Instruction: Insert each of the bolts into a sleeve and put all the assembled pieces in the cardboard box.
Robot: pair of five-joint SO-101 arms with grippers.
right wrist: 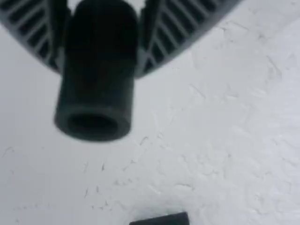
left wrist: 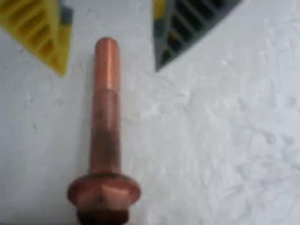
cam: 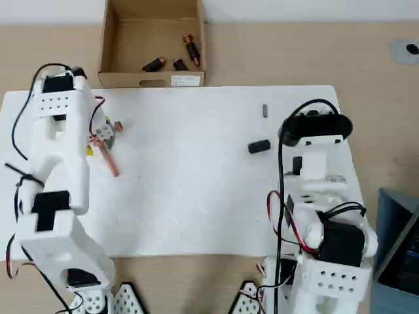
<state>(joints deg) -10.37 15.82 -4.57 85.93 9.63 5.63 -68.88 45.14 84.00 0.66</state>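
A copper bolt lies on the white foam mat; in the high view the bolt is at the mat's left side. My left gripper hangs open just over the bolt's threaded end, one yellow finger and one dark finger on either side. My right gripper is shut on a black sleeve, held just above the mat with its open end pointing outward. The sleeve shows right of centre in the high view. The cardboard box at the back holds three assembled pieces.
A small copper piece lies beside the left gripper. A small dark part rests on the mat behind the sleeve, and a dark object lies on the mat ahead of it. Bare mat stretches between the two arms.
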